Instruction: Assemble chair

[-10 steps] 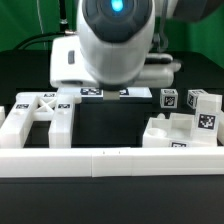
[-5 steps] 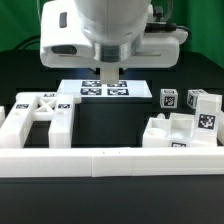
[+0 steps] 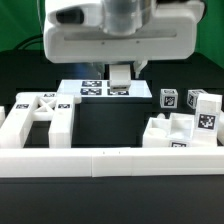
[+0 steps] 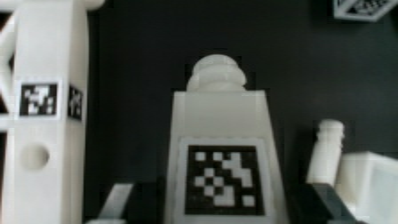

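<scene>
Hanging over the marker board (image 3: 97, 89) at the upper centre of the exterior view, the arm carries one leg (image 3: 121, 72), a white tagged piece ending in a rounded peg. The fingers (image 4: 118, 200) appear clamped on its sides, both showing as dark strips just beside it in the wrist view. The leg is held clear of the table (image 3: 110, 125), probably so that it can be turned or carried toward its socket without dragging on other parts.

The remaining chair parts lie on the table, well apart from the leg:
- one open frame (image 3: 35, 113) with a crossed brace, at the exterior view's left;
- two tagged cubes (image 3: 168, 98), side by side at the exterior view's right;
- one stepped block (image 3: 172, 133) just in front of the cubes.

One long rail (image 3: 110, 160) runs across the foreground, probably as a stop that keeps parts within reach.

The wrist view shows one long tagged bar (image 4: 45, 100) and one small upright pin (image 4: 326, 150), lying either side of the held leg. The bar belongs to the frame; the pin stands beside the block.

Joining has not visibly begun for this leg.
</scene>
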You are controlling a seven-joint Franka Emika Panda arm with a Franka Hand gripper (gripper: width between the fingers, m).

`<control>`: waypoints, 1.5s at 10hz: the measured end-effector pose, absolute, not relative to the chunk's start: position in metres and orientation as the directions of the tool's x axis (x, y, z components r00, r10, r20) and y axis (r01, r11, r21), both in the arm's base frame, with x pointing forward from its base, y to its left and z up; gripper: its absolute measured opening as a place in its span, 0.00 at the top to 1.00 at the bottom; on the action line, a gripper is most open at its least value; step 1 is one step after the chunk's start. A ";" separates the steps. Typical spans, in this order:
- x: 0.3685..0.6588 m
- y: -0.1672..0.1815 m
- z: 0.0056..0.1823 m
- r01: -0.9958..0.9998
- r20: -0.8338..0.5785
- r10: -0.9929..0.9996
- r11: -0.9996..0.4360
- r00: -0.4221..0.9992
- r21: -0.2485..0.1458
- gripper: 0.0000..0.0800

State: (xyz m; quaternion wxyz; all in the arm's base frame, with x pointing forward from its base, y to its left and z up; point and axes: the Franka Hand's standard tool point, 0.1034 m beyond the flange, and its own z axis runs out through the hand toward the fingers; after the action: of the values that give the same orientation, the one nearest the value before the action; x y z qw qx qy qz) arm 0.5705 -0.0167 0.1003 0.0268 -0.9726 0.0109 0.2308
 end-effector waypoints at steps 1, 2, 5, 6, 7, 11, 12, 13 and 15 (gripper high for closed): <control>0.591 -0.017 0.108 -0.025 -0.379 -0.007 -0.999 0.925 -0.043 0.64; 0.596 -0.019 0.105 -0.025 -0.289 -0.014 -0.999 0.957 -0.033 0.64; 0.599 -0.024 0.103 -0.030 -0.114 -0.028 -0.999 0.993 -0.016 0.64; 0.609 -0.025 0.103 -0.033 -0.016 -0.033 -0.999 0.999 -0.003 0.64; 0.616 -0.018 0.104 -0.031 0.078 -0.031 -0.999 0.997 0.005 0.64; 0.639 -0.006 0.111 -0.055 0.346 -0.043 -0.998 0.937 0.024 0.64; 0.636 -0.007 0.108 -0.055 0.349 -0.043 -0.998 0.936 0.026 0.64; 0.637 -0.004 0.108 -0.063 0.352 -0.051 -0.998 0.935 0.021 0.64; 0.633 0.012 0.101 -0.085 0.362 -0.079 -0.996 0.929 0.001 0.64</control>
State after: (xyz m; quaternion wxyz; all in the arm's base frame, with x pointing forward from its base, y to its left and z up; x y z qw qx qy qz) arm 0.6330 0.0118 0.1010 -0.0082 -0.9820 0.0417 -0.1840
